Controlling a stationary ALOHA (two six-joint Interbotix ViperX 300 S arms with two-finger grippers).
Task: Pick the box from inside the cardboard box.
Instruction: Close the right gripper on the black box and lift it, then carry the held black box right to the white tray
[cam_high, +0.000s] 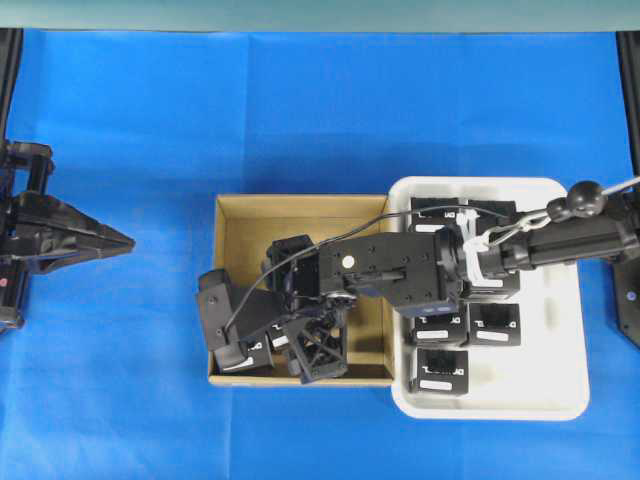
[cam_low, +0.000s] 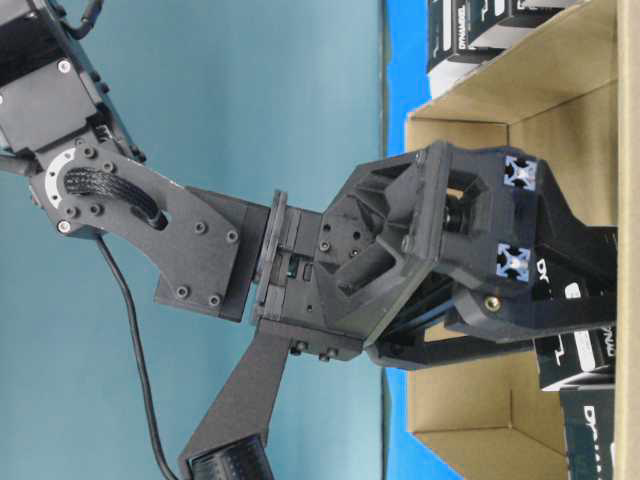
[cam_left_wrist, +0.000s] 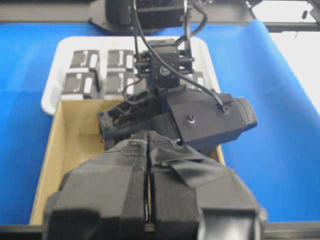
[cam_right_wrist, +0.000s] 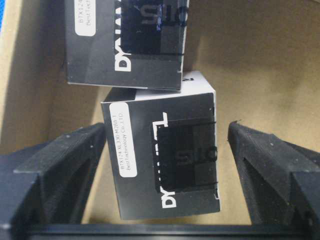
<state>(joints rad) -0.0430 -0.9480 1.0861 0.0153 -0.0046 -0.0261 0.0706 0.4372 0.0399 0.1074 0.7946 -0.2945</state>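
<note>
The cardboard box (cam_high: 300, 203) lies at the table's middle, tan inside. My right gripper (cam_right_wrist: 167, 128) is down inside it and open. Its fingers (cam_right_wrist: 75, 170) stand on either side of a black box (cam_right_wrist: 165, 165) with white lettering and a white label strip. A gap shows on both sides of that box. A second black box (cam_right_wrist: 127, 40) lies just beyond it, touching it. From overhead the right arm (cam_high: 400, 272) hides most of the carton's contents. My left gripper (cam_high: 126, 241) is shut, off to the left of the carton.
A white plastic tray (cam_high: 560, 405) touches the carton's right wall and holds several identical black boxes (cam_high: 440, 370). Blue cloth (cam_high: 120, 380) covers the table. The right arm's cable (cam_high: 250, 295) loops over the carton.
</note>
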